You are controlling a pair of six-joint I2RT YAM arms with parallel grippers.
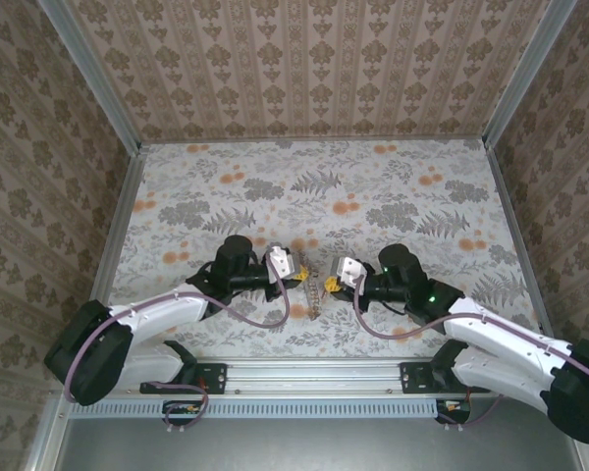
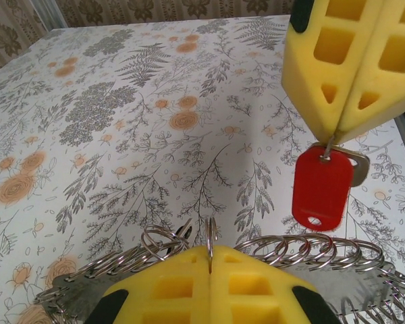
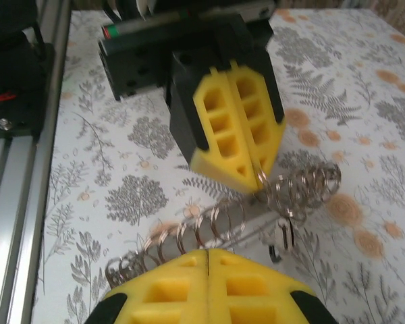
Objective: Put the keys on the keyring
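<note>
Threading is in hand, judging by the pose. The left pincer (image 2: 209, 260) is pressed together on one upright loop of the keyring (image 2: 310, 250). The right pincer (image 2: 337, 131), also pressed together, pinches the top of the red key (image 2: 322, 189) at 1 o'clock from that loop, near it but apart.

The keyring here looks like a long row of wire loops on a metal strip. In the left wrist view its long axis runs 9 to 3 across the bottom. In the top view it runs roughly 12 to 6, through the gap between the pincers, low over the worktop (image 1: 373, 186). I cannot tell whether its far end rests there.

The key hangs with its long axis near 12 to 6. The red head points down and its hole is at the low end, away from the grip.

The next move probably calls for bringing that hole to the held loop's open end, which means tilting the key.
</note>
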